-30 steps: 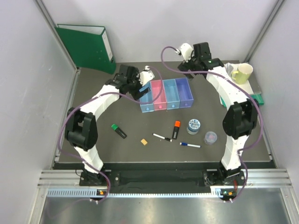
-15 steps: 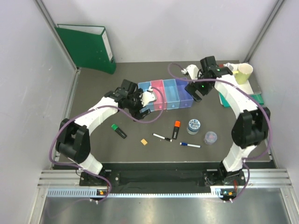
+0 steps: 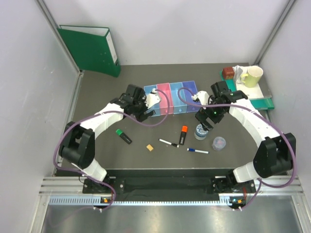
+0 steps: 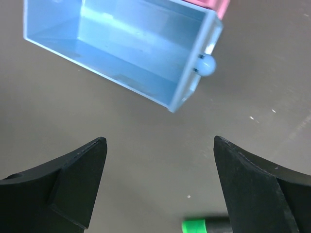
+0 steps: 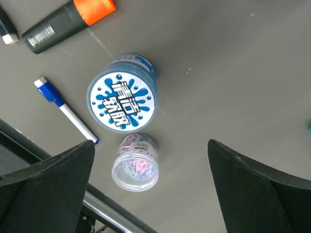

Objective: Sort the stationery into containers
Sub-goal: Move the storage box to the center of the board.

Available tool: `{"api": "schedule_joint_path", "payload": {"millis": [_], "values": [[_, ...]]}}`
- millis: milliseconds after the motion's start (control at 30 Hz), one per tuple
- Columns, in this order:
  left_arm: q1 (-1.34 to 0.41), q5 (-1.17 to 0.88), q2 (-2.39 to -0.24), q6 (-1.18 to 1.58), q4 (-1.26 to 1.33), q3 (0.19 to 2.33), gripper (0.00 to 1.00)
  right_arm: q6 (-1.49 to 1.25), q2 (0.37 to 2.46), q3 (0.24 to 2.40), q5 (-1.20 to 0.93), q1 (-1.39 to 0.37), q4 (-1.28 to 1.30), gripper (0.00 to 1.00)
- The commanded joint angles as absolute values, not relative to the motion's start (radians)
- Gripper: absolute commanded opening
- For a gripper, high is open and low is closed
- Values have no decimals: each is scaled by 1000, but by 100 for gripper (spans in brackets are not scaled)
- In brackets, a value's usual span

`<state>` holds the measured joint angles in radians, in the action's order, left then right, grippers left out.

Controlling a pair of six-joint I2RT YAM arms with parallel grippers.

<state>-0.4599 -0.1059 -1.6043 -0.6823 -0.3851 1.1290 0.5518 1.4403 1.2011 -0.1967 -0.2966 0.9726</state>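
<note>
The containers point(image 3: 171, 98) are a row of joined bins, light blue, pink, blue and purple, at mid-table. In front of them lie the stationery: a green-capped highlighter point(image 3: 123, 136), a tan block point(image 3: 150, 147), a black-tipped white pen point(image 3: 168, 142), an orange-capped highlighter point(image 3: 183, 135), a blue-white tub point(image 3: 201, 131), a purple cup point(image 3: 219, 143) and a blue-tipped pen point(image 3: 198, 151). My left gripper point(image 4: 158, 145) hangs open over bare table just in front of the light blue bin point(image 4: 121, 43). My right gripper point(image 5: 150, 145) is open above the tub point(image 5: 121, 99) and the cup of paper clips point(image 5: 136, 165).
A green binder point(image 3: 90, 46) leans at the back left. At the back right a yellow-green mug point(image 3: 251, 76) and a red-brown object point(image 3: 228, 74) sit by a teal-edged tray point(image 3: 257, 103). A metal rail point(image 5: 112, 213) runs along the near edge.
Both arms have swung toward the near side. The left gripper came from the bins' left end to in front of the light blue bin. The right gripper crossed the bins to above the tub.
</note>
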Motion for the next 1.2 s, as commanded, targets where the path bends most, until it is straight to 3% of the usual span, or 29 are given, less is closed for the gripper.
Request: {"api": "schedule_joint_path", "payload": {"millis": [0,1167], "values": [[-463,-70,-1626,-643,-287,1170,96,528,1417,1190,-212,-307,897,100],[-465,121,-1750,-634,-179,1247,96,537,1551,1115,-209,-408,816,99]]}}
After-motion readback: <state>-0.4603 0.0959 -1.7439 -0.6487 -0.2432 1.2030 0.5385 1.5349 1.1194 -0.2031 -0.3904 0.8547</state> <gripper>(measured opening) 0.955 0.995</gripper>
